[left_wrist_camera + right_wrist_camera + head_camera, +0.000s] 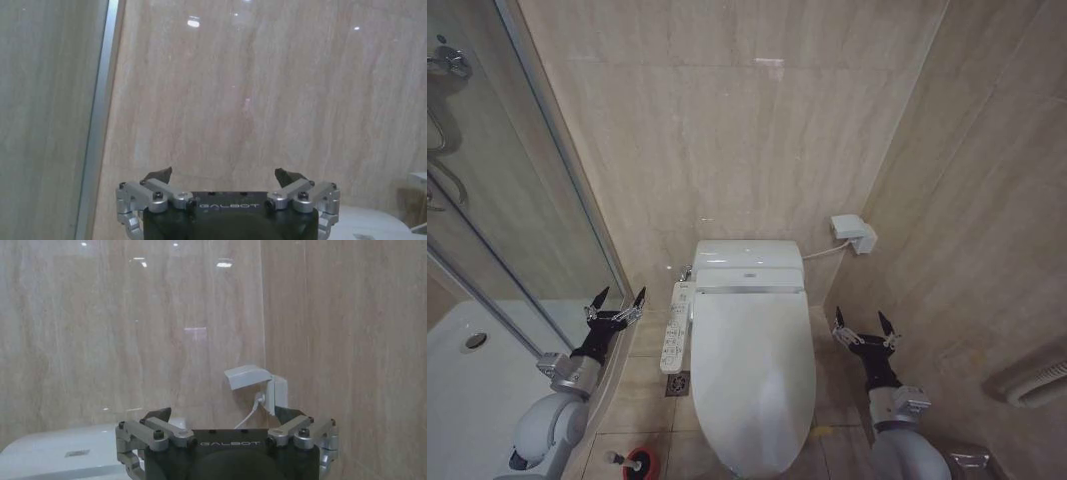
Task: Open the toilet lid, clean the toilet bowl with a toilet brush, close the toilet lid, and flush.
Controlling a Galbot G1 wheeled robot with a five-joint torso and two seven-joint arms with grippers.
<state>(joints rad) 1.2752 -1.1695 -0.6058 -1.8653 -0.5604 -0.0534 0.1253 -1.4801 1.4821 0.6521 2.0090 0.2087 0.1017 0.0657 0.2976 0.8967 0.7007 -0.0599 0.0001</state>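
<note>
Your two arms fill the bottom corners of the head view, grey and jointed, each ending in a black-tipped gripper. Your left gripper (618, 297) hangs beside the long white button panel (675, 328), its fingers spread wide and pinching nothing; in its own wrist view the left gripper (225, 175) faces bare beige marble-look wall tile (267, 90) with the shower's metal frame edge (100, 115) off to one side. Your right gripper (861, 320) is held on the far side of the toilet from the left one, also spread apart and empty. From its wrist camera, the right gripper (223, 414) points toward a white wall socket with a flip cover (257, 385) and a white cord plugged into it.

Between your two grippers lies the large glossy white oval plastic toilet lid (752, 370), shut flat over the white elongated ceramic toilet bowl (704, 425), of which only a sliver of rim is visible beneath the lid. Neither gripper touches the lid.

Below and behind your left gripper, down by that arm's elbow, the small black toilet brush in its round red cup-shaped holder (635, 463) stands on the tiled floor (642, 385), just beside the bowl's front and well apart from both grippers. A glass shower screen (507, 200) stands outboard of your left arm.
</note>
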